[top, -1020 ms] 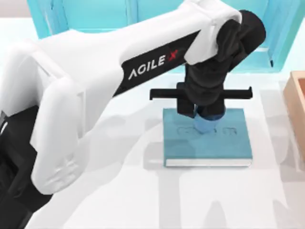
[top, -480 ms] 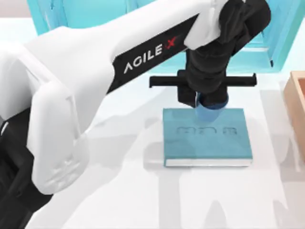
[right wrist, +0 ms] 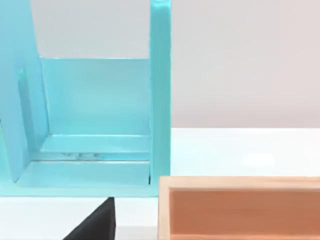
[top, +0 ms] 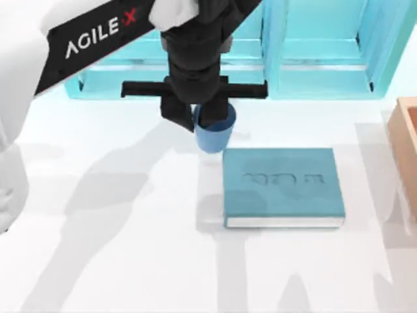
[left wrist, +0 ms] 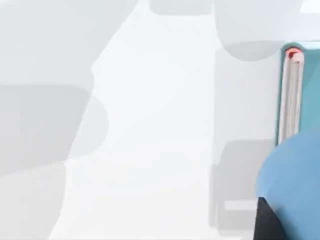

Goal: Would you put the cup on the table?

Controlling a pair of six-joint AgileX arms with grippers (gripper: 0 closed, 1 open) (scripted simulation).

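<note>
Cup [top: 214, 132] clamped in left pincer [top: 195, 120], upper centre of the top view — held clear of the teal book [top: 283, 187], above bare table [top: 117, 222] for set-down.

**Non-task items on the bench**

Teal hardcover book [top: 283, 187] lies flat, right of centre in the top view, cover up, faint embossed lettering across its upper part, pale page edge along its lower side. In the left wrist view the book [left wrist: 292, 95] shows at the right edge: white page block with a red headband. Light-blue shelf unit [top: 313, 49] spans the top edge, open compartments split by upright dividers. Wooden box [top: 405, 140] at the right edge; its open tan interior [right wrist: 240, 210] sits just beside the shelf's divider.
</note>
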